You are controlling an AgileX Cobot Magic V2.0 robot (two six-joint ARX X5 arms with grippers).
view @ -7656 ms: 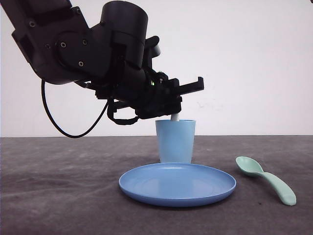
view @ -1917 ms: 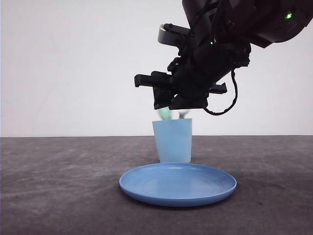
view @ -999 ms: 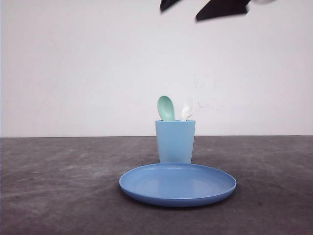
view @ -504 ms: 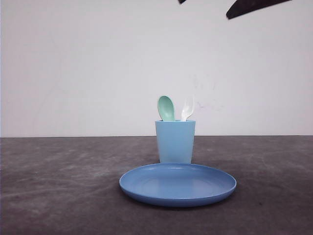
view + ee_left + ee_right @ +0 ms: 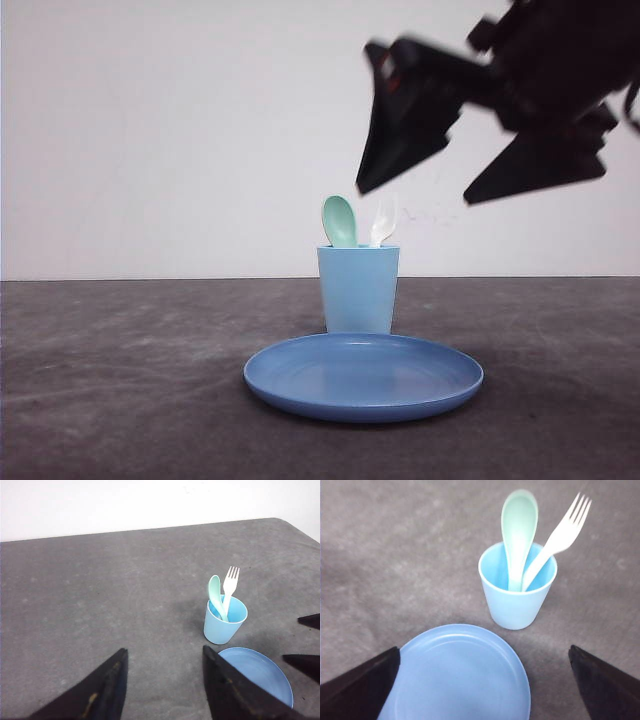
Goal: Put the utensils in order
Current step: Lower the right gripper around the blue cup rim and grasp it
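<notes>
Front view: the right pincer point(image 5: 455, 165) hung blurred above the cup point(image 5: 358, 289), fingers spread, holding nothing. Spoon point(image 5: 339, 221) and fork point(image 5: 382, 222) stood in the cup behind the plate point(image 5: 363, 376).
Left wrist view: the left pincer point(image 5: 162, 680) gaped empty over the surface point(image 5: 100, 590).
Right wrist view: both utensils leaned inside the cup, heads up.

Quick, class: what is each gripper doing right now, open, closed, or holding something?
Left gripper: open, holding nothing.
Right gripper: open, holding nothing; the spoon and fork stand in the cup.
</notes>
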